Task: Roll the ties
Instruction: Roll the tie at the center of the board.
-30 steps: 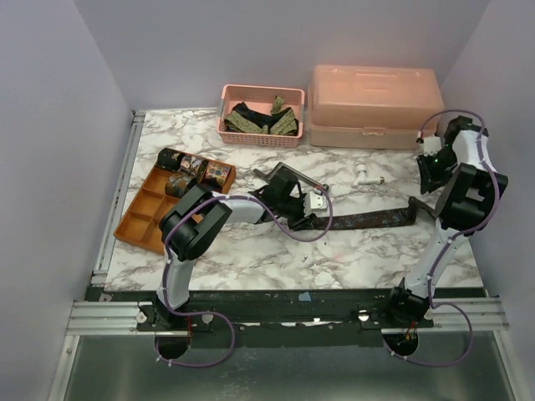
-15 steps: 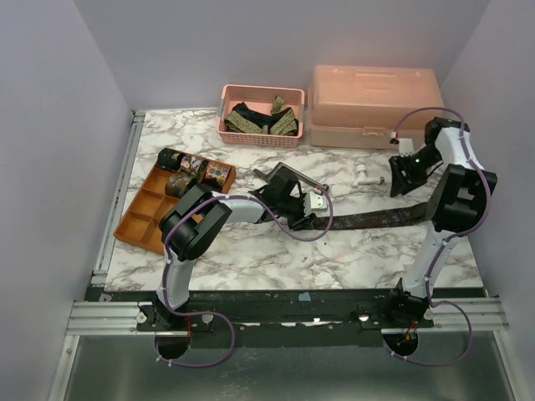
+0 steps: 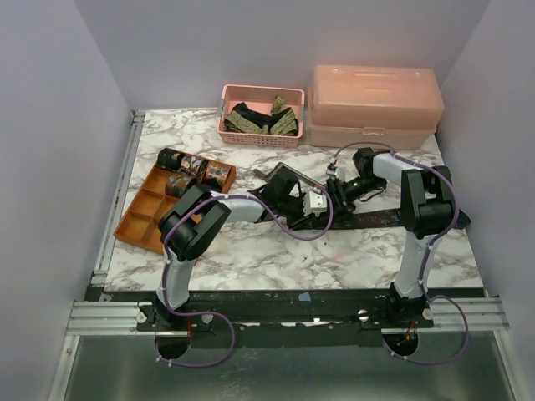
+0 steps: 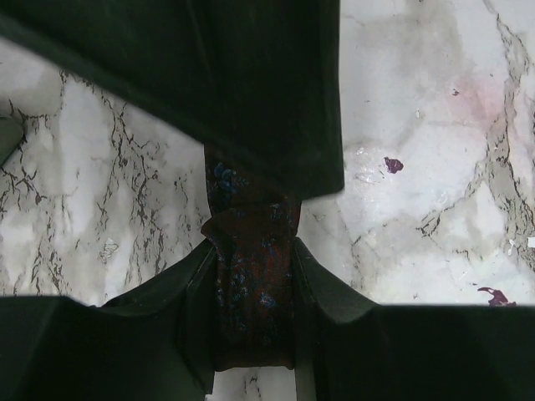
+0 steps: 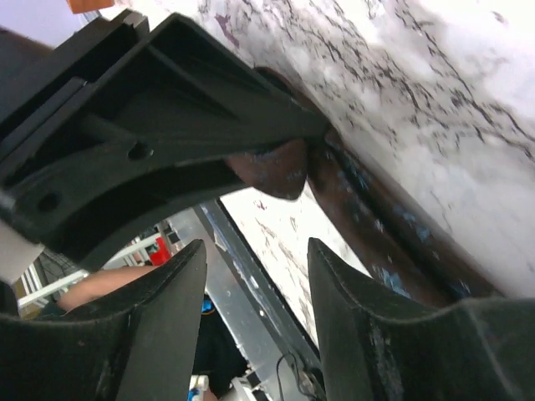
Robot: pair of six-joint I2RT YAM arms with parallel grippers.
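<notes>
Tie (image 3: pixel 376 219) lies flat as a dark strip across the middle of your table (image 3: pixel 251 255). It runs right from your left gripper (image 4: pixel 251 251), whose fingers pinch one end tight. Your right gripper (image 5: pixel 255 251) sits just beside the left one at the strip, fingers spread with nothing between them. Coils (image 3: pixel 194 167) sit in the orange tray's (image 3: pixel 138 221) far cells. Loose ties (image 3: pixel 259 121) lie in the pink basket (image 3: pixel 251 139).

Marble table (image 3: pixel 251 251), dark tie strip (image 3: pixel 376 220), orange tray (image 3: pixel 140 220), pink basket (image 3: pixel 259 138), pink box (image 3: pixel 372 96)
</notes>
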